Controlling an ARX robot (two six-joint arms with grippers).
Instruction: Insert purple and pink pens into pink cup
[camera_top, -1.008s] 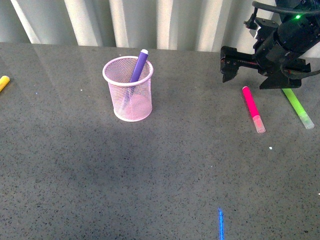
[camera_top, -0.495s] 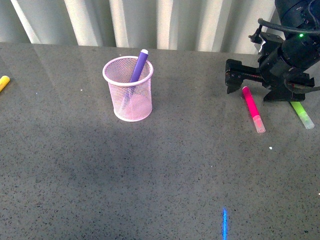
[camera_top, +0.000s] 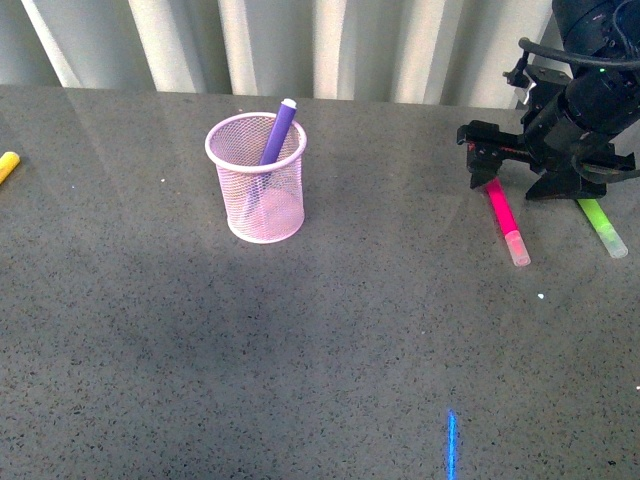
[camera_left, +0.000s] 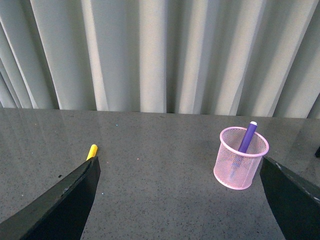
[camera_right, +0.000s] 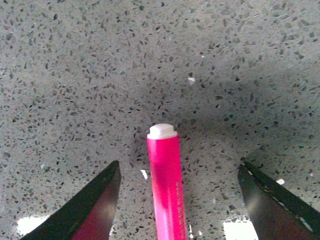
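The right tool (camera_top: 497, 172) is down at the counter (camera_top: 300, 350), well to the right of the pink cup (camera_top: 240, 205), its fingers spread wide and clasping nothing. In the right wrist view the two dark fingers (camera_right: 97, 205) stand on either side of the pink pen (camera_right: 167, 195), with bare counter showing between each finger and the barrel, so neither one touches it; the pen's white-tipped end lies about level with the fingertips. From the front, the pink pen (camera_top: 505, 220) lies flat on the counter, far from the cup on its right side, with the frosted cap pointing toward the near edge and the other end under the tool. The purple pen (camera_top: 279, 130) already stands inside the pink cup, leaning against the rim on the right with its tip poking above it. A lime-green marker (camera_top: 603, 222) lies farther from the cup than the pink pen, partly hidden by the right arm. A yellow marker (camera_top: 7, 165) lies well to the cup's left. The left tool (camera_left: 180, 200) is released and wide open, holding nothing; its wrist view looks between its fingers at the pink cup (camera_left: 240, 172), the purple pen (camera_left: 247, 137) and the yellow marker (camera_left: 92, 151).
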